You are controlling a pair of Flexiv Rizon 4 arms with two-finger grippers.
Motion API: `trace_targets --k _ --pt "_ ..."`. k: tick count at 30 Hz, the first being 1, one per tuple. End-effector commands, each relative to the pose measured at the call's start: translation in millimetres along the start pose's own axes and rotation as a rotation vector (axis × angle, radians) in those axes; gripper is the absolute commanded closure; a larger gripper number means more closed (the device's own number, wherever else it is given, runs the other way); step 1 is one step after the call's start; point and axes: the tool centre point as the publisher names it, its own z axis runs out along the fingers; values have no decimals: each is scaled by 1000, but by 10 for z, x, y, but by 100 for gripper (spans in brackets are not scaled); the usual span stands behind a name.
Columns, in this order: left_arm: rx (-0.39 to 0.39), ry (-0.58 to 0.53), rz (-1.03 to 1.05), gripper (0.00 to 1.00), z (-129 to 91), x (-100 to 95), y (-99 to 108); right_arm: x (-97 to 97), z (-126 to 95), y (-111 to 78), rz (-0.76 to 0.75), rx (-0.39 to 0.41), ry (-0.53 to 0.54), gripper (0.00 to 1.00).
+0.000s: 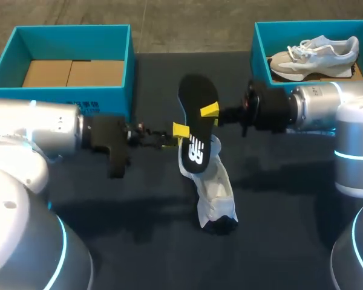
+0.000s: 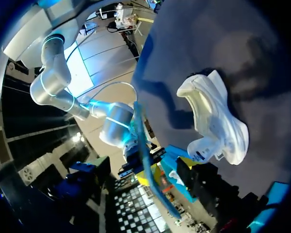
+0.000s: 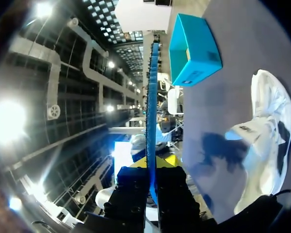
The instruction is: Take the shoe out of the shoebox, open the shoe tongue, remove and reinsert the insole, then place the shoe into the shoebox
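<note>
Head view: insole (image 1: pixel 197 125) face; wrist views apparently edge-on.

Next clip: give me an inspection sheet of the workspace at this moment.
Surface: dark table.
Job's things: black insole held up over the white shoe, which lies on the table; empty teal shoebox at far left.
Clutter: second teal box at far right with a grey-white sneaker inside.
Tools: right tool shut on the insole; left tool at the insole's edge, grip unclear.
Cables: one curving by the right arm.
Surroundings: a hall with ceiling ducts and lights.
</note>
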Motion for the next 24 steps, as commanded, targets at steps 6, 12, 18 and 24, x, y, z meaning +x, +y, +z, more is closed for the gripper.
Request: trace_targets --k 6,12,18,24 --pt "130 230 -104 0 -701 -179 150 -163 20 39 9 14 -12 100" --pt "178 377 -154 0 -914 -189 313 -268 25 55 6 24 -25 100" --pt "204 477 -172 0 -1039 -215 437 -397 51 100 45 26 -48 100" --pt "204 477 -172 0 -1039 -215 437 -397 51 100 45 26 -48 100"
